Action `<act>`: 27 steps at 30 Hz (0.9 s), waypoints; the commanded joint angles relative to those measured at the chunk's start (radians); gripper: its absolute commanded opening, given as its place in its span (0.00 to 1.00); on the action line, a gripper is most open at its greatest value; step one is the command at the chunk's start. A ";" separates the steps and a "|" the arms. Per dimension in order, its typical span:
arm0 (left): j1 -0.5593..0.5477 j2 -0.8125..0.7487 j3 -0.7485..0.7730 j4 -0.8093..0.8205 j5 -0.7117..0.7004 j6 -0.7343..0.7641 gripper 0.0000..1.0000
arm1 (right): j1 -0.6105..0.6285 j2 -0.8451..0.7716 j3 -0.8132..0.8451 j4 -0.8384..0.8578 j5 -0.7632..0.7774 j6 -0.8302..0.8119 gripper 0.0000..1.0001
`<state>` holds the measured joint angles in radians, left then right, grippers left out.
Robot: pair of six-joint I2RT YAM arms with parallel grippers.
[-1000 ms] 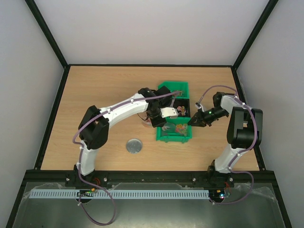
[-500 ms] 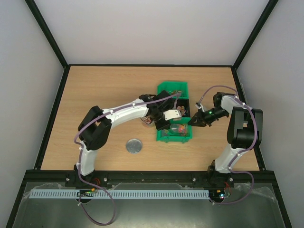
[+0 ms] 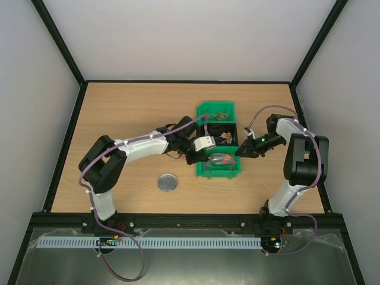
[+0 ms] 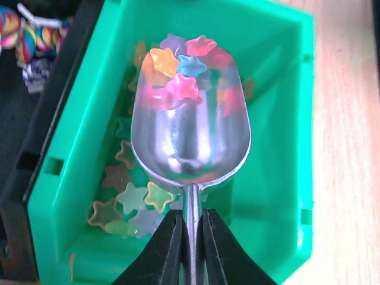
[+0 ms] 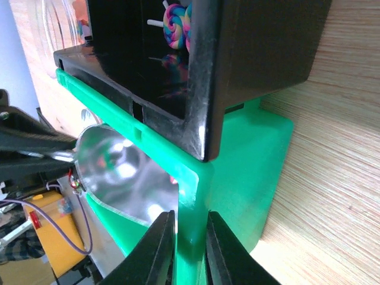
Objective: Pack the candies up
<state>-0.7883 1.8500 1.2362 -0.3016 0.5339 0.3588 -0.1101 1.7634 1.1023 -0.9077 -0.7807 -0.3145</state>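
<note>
Meanwhile the left pincer's pinched scoop has brought candies over the bin the right pincer pinches.

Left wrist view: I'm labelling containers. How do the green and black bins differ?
The green bin holds star candies; the black bin, swirl lollipops. The right gripper clamps the green bin's wall, not the black bin's. The scoop hangs over the green bin, not the black. Both open-topped.

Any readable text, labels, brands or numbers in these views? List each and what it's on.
None can be read.
The green bin, black bin, scoop, candies and round lid show no print.
Any marks on the arms are too small to tell.
</note>
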 commanded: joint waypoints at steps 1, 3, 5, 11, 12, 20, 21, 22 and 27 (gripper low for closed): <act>0.030 -0.070 -0.037 0.142 0.096 0.009 0.02 | -0.003 -0.002 0.053 -0.074 0.010 -0.031 0.19; 0.046 -0.083 -0.059 0.165 0.121 0.012 0.02 | -0.005 -0.001 0.067 -0.084 0.020 -0.032 0.25; 0.059 -0.091 -0.076 0.175 0.140 0.023 0.02 | -0.006 -0.004 0.080 -0.092 0.025 -0.032 0.30; 0.078 -0.115 -0.124 0.201 0.169 0.055 0.02 | -0.009 -0.014 0.118 -0.118 0.033 -0.033 0.37; 0.081 -0.122 -0.138 0.213 0.173 0.057 0.02 | -0.010 -0.015 0.123 -0.124 0.032 -0.034 0.37; 0.107 -0.183 -0.227 0.307 0.215 0.052 0.02 | -0.010 -0.026 0.158 -0.143 0.021 -0.035 0.48; 0.109 -0.191 -0.233 0.318 0.220 0.049 0.02 | -0.010 -0.027 0.161 -0.143 0.019 -0.032 0.49; 0.111 -0.197 -0.239 0.328 0.222 0.046 0.02 | -0.009 -0.026 0.164 -0.141 0.018 -0.028 0.50; 0.141 -0.242 -0.231 0.285 0.240 0.074 0.02 | -0.010 -0.021 0.183 -0.131 0.005 -0.007 0.60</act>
<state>-0.6769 1.6707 1.0016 -0.0418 0.7120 0.3943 -0.1162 1.7634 1.2518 -0.9894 -0.7540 -0.3325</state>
